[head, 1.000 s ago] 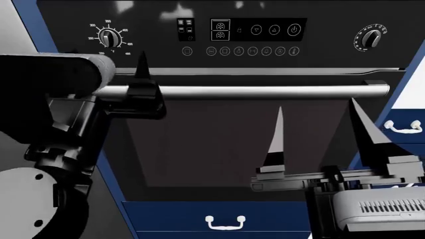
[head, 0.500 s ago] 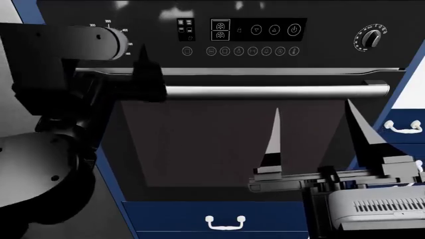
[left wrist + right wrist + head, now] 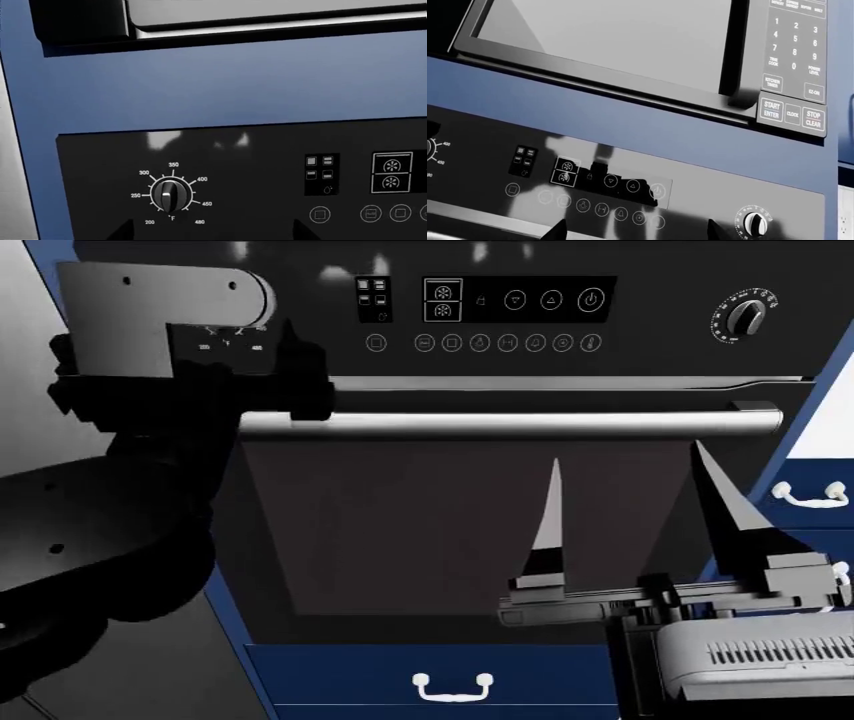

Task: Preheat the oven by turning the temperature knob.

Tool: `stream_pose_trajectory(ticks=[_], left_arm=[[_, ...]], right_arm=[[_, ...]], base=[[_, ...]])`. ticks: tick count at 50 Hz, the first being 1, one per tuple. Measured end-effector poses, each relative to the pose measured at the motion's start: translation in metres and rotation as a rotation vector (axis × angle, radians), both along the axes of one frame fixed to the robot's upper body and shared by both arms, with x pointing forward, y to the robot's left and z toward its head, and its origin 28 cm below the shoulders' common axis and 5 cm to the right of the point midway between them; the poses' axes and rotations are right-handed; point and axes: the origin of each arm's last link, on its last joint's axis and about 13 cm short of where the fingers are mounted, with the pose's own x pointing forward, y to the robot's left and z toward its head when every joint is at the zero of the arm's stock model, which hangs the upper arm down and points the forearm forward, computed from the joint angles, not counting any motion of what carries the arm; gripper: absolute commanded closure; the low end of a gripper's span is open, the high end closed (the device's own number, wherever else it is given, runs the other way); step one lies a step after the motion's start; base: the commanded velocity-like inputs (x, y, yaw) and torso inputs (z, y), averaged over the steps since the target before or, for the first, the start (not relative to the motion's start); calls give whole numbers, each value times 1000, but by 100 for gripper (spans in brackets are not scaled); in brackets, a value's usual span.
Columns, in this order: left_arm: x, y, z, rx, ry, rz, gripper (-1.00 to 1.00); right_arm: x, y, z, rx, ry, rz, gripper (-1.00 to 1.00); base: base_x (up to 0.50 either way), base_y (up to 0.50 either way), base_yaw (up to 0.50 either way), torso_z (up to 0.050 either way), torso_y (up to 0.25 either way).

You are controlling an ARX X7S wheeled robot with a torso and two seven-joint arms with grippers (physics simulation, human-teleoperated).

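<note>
The black oven [image 3: 534, 530] fills the head view, with its silver bar handle [image 3: 534, 423]. The temperature knob [image 3: 170, 195], black with a silver pointer and ringed by numbers 200 to 480, shows in the left wrist view; its pointer stands near 350. In the head view my left arm hides it. My left gripper [image 3: 234, 360] is open just in front of and below the knob, not touching it; its tips frame the panel in the left wrist view [image 3: 212, 235]. My right gripper [image 3: 634, 520] is open and empty before the glass door, fingers pointing up.
A second knob [image 3: 745, 315] ringed by ticks sits at the panel's right end, also in the right wrist view [image 3: 754, 221]. The touch display [image 3: 521, 302] is in the middle. A microwave [image 3: 627, 45] hangs above. Blue drawers with white handles [image 3: 454, 687] lie below and to the right.
My left arm has risen, and its wrist now covers the temperature knob in the head view. The right arm has barely moved.
</note>
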Motion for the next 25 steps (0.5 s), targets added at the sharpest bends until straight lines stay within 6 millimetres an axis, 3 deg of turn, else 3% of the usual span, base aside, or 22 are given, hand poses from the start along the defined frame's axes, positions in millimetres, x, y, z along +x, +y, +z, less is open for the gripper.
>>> stream_pose_trajectory(ticks=[25], left_arm=[[17, 9, 0, 16, 25, 50, -100]], right_arm=[[0, -1, 0, -1, 2, -1, -100]], base=[[0, 0, 0, 0, 0]])
